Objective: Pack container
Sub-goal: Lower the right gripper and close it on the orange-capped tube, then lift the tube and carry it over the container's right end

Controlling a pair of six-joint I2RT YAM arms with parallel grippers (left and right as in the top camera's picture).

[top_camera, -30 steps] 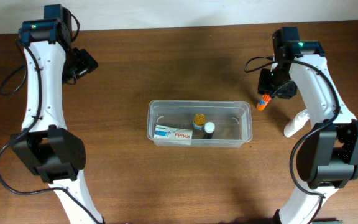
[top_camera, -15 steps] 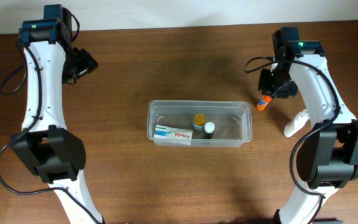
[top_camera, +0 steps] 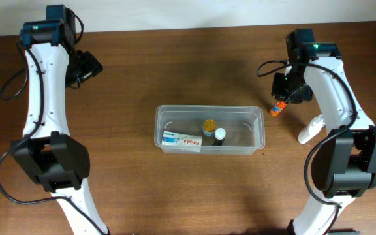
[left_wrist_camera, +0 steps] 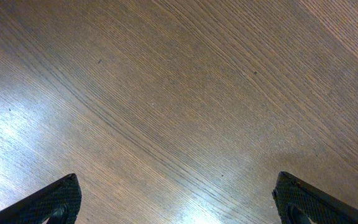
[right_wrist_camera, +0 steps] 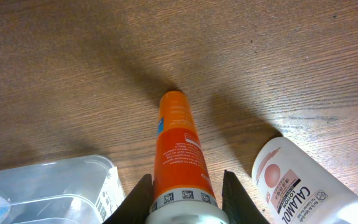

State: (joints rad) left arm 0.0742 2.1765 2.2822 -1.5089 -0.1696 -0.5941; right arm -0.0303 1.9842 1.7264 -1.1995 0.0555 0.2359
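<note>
**Overhead and wrist views.** The clear container (top_camera: pixel 209 108) sits at the centre of the wooden table (top_camera: pixel 142 189), with its long side running across the view. Inside it a flat box (top_camera: pixel 181 140) lies at the left. A yellow-capped bottle (top_camera: pixel 209 125) stands near the middle, with a dark bottle with a white cap (top_camera: pixel 220 135) just beside it. The right gripper (right_wrist_camera: pixel 182 198) hangs just off the container's right end. Its fingers (right_wrist_camera: pixel 236 200) are clenched on either side of an orange tube (right_wrist_camera: pixel 178 143), whose tip points down at the table. A white bottle (right_wrist_camera: pixel 297 186) stands on the table near the tube. The left gripper (left_wrist_camera: pixel 176 202) hovers over the wood at the far left, well apart from the container, with its jaws spread wide.
</note>
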